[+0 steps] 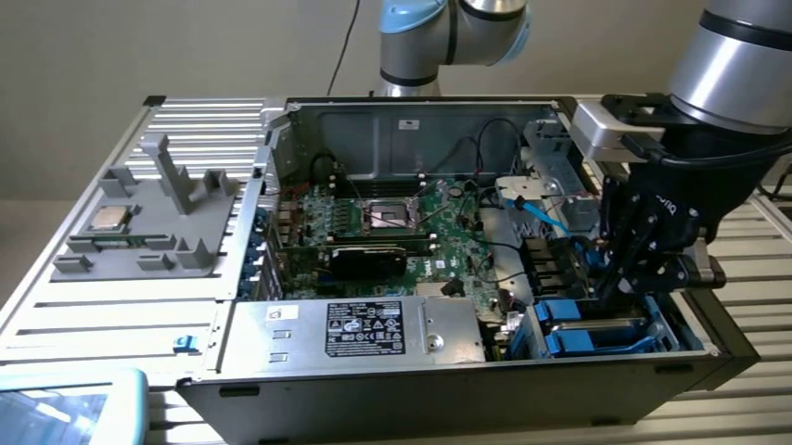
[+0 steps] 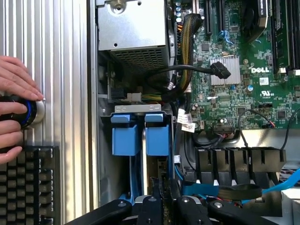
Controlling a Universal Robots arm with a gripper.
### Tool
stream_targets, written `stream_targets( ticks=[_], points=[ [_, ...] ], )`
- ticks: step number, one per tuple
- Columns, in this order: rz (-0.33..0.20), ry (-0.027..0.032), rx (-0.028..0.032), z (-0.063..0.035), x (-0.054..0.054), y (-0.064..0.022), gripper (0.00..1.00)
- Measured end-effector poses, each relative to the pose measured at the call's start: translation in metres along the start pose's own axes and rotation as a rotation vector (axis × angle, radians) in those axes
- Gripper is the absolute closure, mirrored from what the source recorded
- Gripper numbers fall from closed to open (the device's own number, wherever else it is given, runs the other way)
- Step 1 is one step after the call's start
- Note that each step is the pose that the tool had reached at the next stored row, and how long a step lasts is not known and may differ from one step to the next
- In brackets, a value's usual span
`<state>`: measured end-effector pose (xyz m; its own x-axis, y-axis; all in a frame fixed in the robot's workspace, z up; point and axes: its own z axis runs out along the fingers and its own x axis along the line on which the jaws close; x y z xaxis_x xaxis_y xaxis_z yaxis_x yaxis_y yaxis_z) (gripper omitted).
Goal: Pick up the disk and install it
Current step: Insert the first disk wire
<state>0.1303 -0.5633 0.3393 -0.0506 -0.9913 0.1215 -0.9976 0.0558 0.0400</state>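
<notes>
Alignment first: with the hand (image 1: 615, 295) clenched on the disk (image 2: 157, 136), apparently standing on edge in the drive bay (image 1: 678, 336) at the exterior view's right of the case (image 1: 433, 394), holding it square to the slot and avoiding the cables (image 2: 185, 79).

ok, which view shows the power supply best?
Exterior view: the power supply shows its whole top, label included. The wrist view catches one end, bare metal and a perforated grille, with cables leaving.

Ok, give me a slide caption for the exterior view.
Gripper deep inside the open computer case, right beside the blue disk carriers.
</notes>
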Motion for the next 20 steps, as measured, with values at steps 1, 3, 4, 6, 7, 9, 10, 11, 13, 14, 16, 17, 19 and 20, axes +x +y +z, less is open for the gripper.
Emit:
stream_targets(
  ticks=[1,3,4,6,7,9,10,11,13,14,16,17,19,20],
  points=[
    [0.001,0.0001,-0.0001,0.0001,0.0000,-0.0001,0.84],
    [0.001,0.0004,-0.0001,0.0003,0.0000,-0.0001,0.84],
    [0.001,0.0004,-0.0001,0.0004,0.0000,-0.0001,0.84],
    [0.001,0.0004,-0.0001,0.0007,0.0000,-0.0001,0.84],
    [0.002,0.0002,-0.0002,0.0008,0.0000,0.0001,0.84],
    [0.002,-0.0001,-0.0004,0.0011,0.0000,0.0011,0.84],
    [0.003,0.0000,-0.0003,0.0012,0.0000,0.0014,0.84],
    [0.003,0.0001,-0.0004,0.0012,0.0000,0.0014,0.84],
    [0.004,0.0002,-0.0004,0.0013,0.0000,0.0014,0.84],
    [0.004,0.0003,-0.0005,0.0014,-0.0001,0.0014,0.84],
    [0.005,-0.0002,-0.0006,0.0019,-0.0005,0.0014,0.84],
    [0.006,0.0001,-0.0007,0.0019,-0.0009,0.0015,0.84],
    [0.007,-0.0001,-0.0009,0.0022,-0.0012,0.0015,0.84],
    [0.008,0.0000,-0.0009,0.0022,-0.0012,0.0015,0.84]
  ],
)
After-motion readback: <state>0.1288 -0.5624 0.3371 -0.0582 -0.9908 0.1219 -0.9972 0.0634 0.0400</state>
